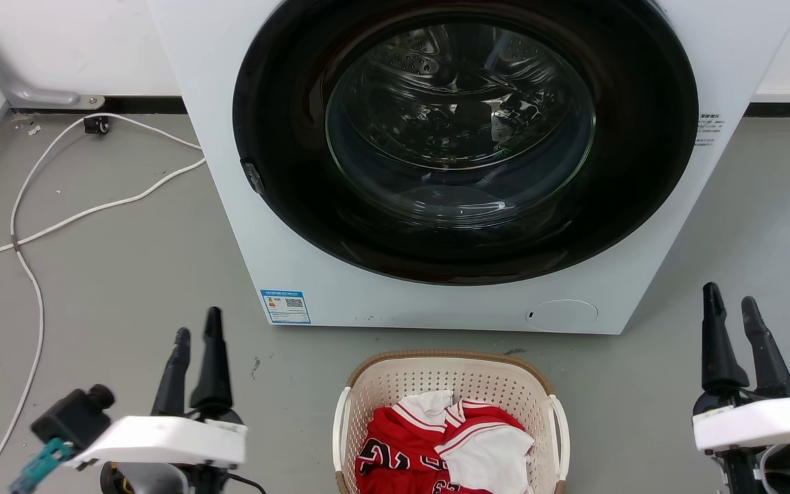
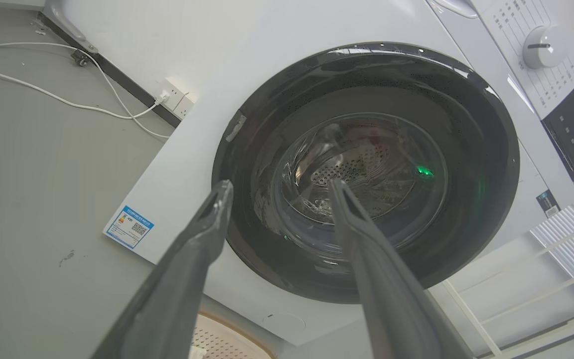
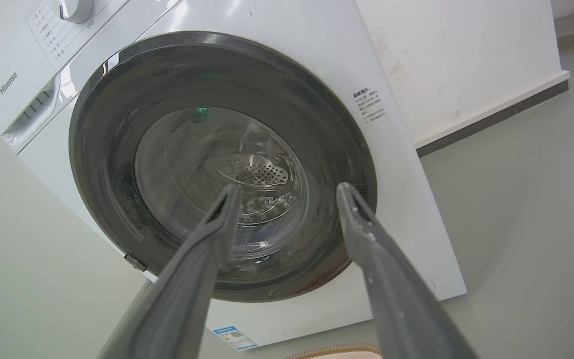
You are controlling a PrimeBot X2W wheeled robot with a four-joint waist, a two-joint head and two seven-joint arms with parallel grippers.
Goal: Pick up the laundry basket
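The laundry basket point(image 1: 381, 384), cream with perforated walls, a brown rim and white side handles, stands on the floor at the bottom centre, just in front of the washing machine. Red and white clothes point(image 1: 446, 446) lie inside it. A strip of its rim shows at the bottom of the left wrist view point(image 2: 227, 339) and of the right wrist view point(image 3: 337, 352). My left gripper point(image 1: 197, 326) is open, off to the basket's left. My right gripper point(image 1: 731, 298) is open, off to its right. Both point toward the machine and hold nothing.
A white front-loading washing machine point(image 1: 299, 261) with a shut dark round door point(image 1: 463, 137) stands close behind the basket. White cables point(image 1: 31, 233) trail over the grey floor at the left. A white rack point(image 2: 541, 279) stands beside the machine.
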